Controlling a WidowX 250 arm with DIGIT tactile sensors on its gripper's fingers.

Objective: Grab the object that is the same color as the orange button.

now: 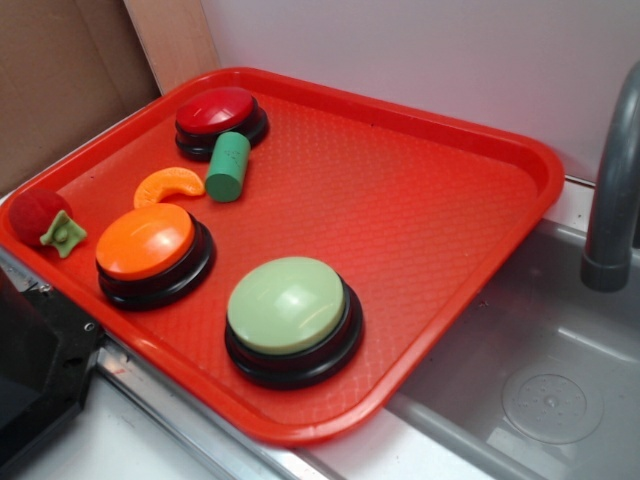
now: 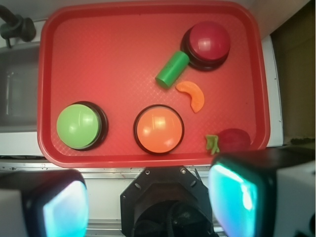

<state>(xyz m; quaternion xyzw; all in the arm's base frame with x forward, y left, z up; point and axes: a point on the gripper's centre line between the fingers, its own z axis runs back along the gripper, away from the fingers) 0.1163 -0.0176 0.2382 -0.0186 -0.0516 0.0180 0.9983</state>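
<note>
**Orange segment waiting on the tray, gripper not yet over it**

We logged the scene by size. The red tray [image 2: 148, 59] filled most of the wrist view, lying ahead of the gripper [image 2: 148, 202], with a grey sink [image 1: 540, 370] beyond its far-left edge. On the tray stood three buttons: the pale green-topped button [image 2: 79, 125] ahead and to the left, the orange button [image 2: 158, 128] nearest and almost dead ahead, and the red-topped button [image 2: 207, 43] far ahead and to the right. A green cylinder [image 2: 172, 69] lay tilted against the red-topped button's base. A red ball with green leaf [image 2: 232, 140] sat at the near right corner.

Smallest of all was the object [image 2: 192, 95], a glossy orange crescent matching the orange button's dome. It lay flat just past that button and slightly right, close to the cylinder's end but, as far as we could tell, not touching it.

The gripper's two fingers stood wide apart at the bottom corners of the wrist view, holding nothing, short of the tray's near rim.

Our judgement for the reach: carry the tool forward over the orange button and a little right, centre above the crescent, then turn the wrist so the fingers close across its narrow width, not along its arc. The descent should stay clear of the cylinder and the button dome; the glossy surface could slip under an off-centre pinch.

We found no brand, label or writing that we could read.
</note>
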